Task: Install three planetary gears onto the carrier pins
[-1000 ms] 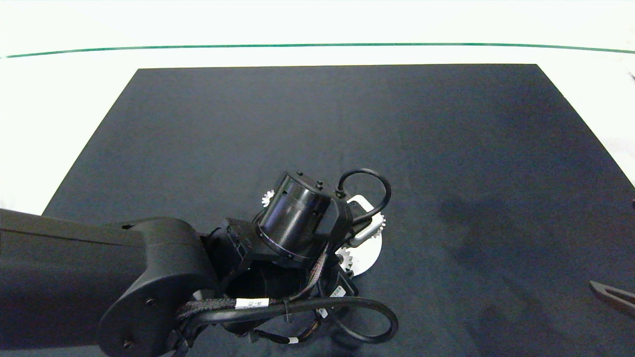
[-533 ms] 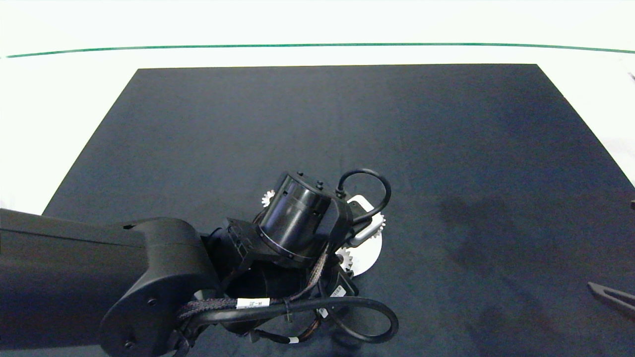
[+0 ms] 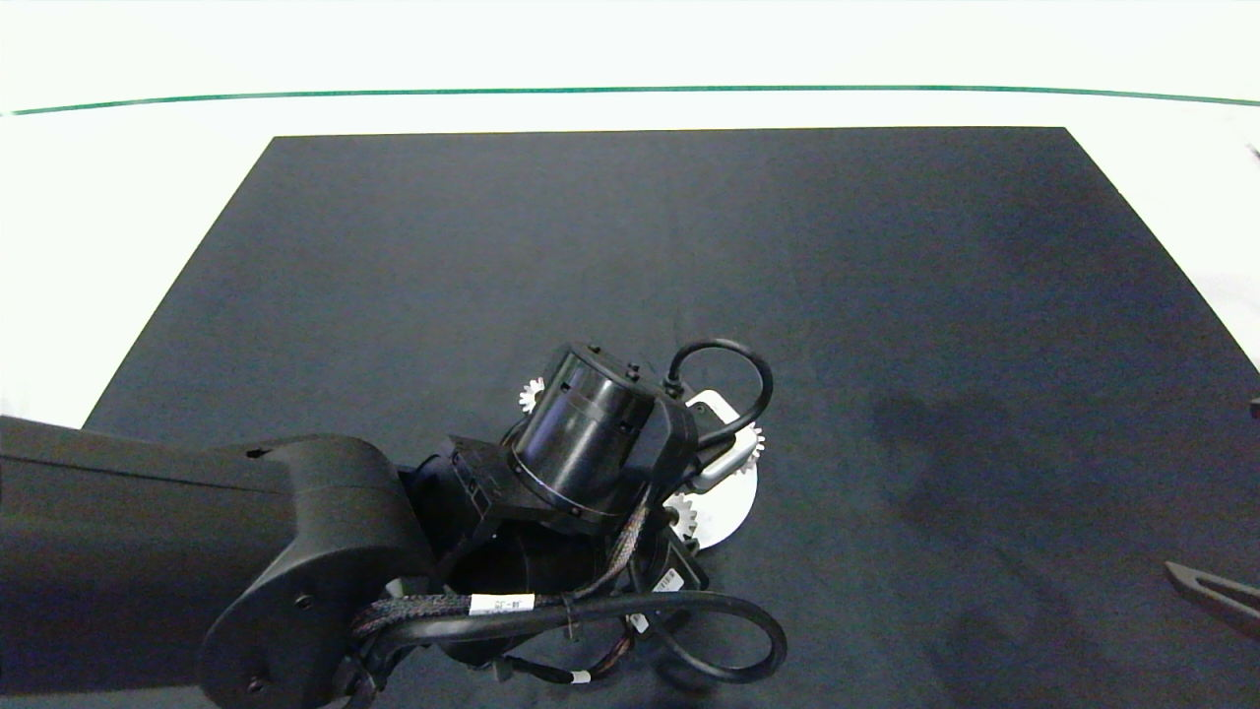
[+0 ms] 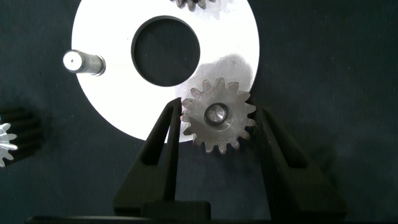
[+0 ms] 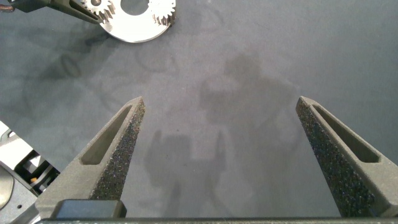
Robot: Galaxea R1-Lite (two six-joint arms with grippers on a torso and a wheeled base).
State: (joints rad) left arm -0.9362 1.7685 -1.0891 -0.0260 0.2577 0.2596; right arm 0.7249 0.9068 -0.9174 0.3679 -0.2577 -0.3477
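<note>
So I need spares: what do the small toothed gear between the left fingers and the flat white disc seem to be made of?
The small silvery spur gear looks like metal with a dull grey, faintly shiny face, though that is only a guess from its look. The flat white round disc shows an even, matte white surface with no glint, so it is perhaps plastic or painted metal. The left gripper is closed on the gear.

A laboratory or robotics test bench is indicated. A plain white bench [image 3: 148,197] is covered by a dark mat [image 3: 689,276], and a thin green line [image 3: 630,90] is marked along its far edge. Loose machine parts are laid out: a white disc [image 4: 112,93] and metal gears [image 4: 219,116].
</note>
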